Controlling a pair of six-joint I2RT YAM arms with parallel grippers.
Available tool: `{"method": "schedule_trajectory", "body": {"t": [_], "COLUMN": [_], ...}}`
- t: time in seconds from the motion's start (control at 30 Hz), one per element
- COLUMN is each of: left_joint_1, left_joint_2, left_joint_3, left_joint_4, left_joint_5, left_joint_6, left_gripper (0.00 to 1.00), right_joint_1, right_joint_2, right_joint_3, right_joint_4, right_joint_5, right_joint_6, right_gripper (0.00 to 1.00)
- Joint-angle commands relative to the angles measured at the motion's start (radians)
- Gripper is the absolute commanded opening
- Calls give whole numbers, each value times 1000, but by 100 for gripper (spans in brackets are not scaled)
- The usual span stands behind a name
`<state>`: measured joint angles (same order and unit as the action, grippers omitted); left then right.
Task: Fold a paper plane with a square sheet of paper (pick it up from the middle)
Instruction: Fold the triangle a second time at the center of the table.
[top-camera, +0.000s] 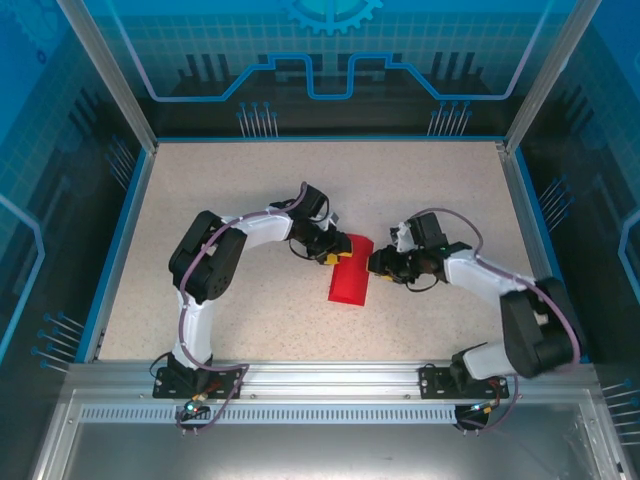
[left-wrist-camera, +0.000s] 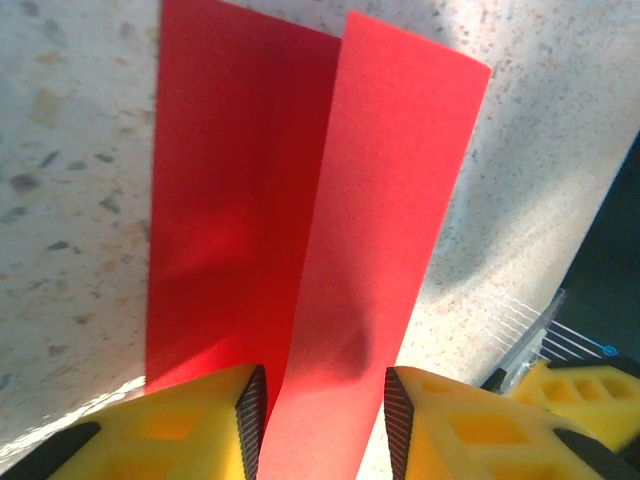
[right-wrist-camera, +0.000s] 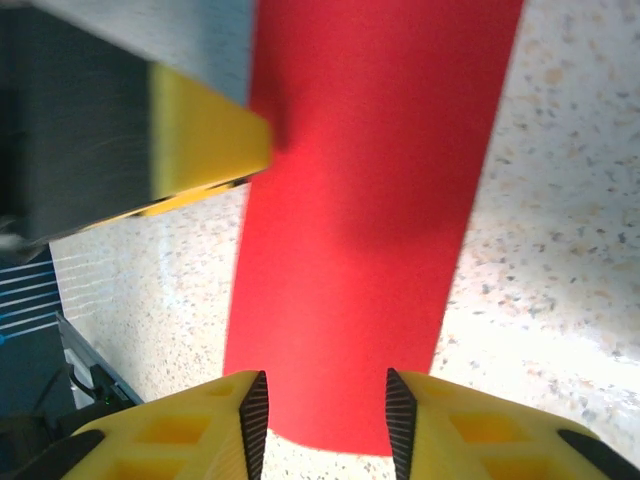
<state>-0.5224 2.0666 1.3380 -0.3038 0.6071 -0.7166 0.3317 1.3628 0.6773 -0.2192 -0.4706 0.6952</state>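
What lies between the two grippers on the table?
The square sheet of paper, folded into a red strip, has its far end between the left gripper and the right gripper, as the top external view shows.

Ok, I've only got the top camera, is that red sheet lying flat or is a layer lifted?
Observer: In the left wrist view the square sheet of paper is folded in half, its top layer raised off the lower one.
Operator: Left gripper clamped on it?
Observer: No, the left gripper is open, the raised layer spanning the gap between its fingers.
Operator: And the right?
Observer: The right gripper is open too, over the sheet's end.
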Motion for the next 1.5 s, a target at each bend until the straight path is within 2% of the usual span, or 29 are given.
{"method": "schedule_trajectory", "body": {"t": [0.0,0.13,0.23,0.37,0.4,0.43,0.47,0.5,0.53,0.6,0.73,0.8,0.87,0.97,1.07,1.17,1.47], "left_joint_1": [-5,-7,-11,-20,-22,-26,-30,-35,-39,-45,-50,-51,-51,-51,-50,-51,-49], "left_joint_2": [-20,-24,-34,-34,-31,-30,-31,-31,-35,-47,-48,-48,-53,-56,-54,-52,-49], "left_joint_3": [-25,-36,-40,-48,-47,-46,-48,-48,-50,-68,-96,-97,-93,-86,-74,-68,-57], "left_joint_4": [57,93,85,98,95,92,91,90,89,102,146,143,130,114,105,98,90], "left_joint_5": [82,114,111,115,115,115,112,110,104,91,96,95,89,77,77,76,82], "left_joint_6": [-25,-43,-32,-34,-36,-38,-38,-38,-35,-42,-64,-64,-60,-53,-56,-56,-58], "left_gripper": [41,46,50,51,53,54,55,55,55,57,48,44,43,40,40,39,36], "right_joint_1": [47,93,96,109,108,107,103,100,85,67,75,125,249,433,600,724,788], "right_joint_2": [-128,-274,-376,-501,-521,-541,-557,-564,-569,-564,-499,-455,-427,-386,-294,-171,91], "right_joint_3": [-42,-88,-124,-178,-191,-192,-177,-160,-140,-116,-105,-104,-106,-102,-41,37,196], "right_joint_4": [-27,-50,-51,-30,-14,-24,-68,-124,-154,-174,-165,-164,-170,-157,-175,-190,-210], "right_joint_5": [95,184,204,265,264,294,368,446,460,407,272,277,419,605,776,938,1036], "right_joint_6": [-42,-60,-74,-120,-149,-176,-174,-163,-189,-236,-260,-250,-233,-215,-217,-227,-245], "right_gripper": [44,47,49,62,70,88,99,100,99,99,97,94,90,90,93,95,97]}}
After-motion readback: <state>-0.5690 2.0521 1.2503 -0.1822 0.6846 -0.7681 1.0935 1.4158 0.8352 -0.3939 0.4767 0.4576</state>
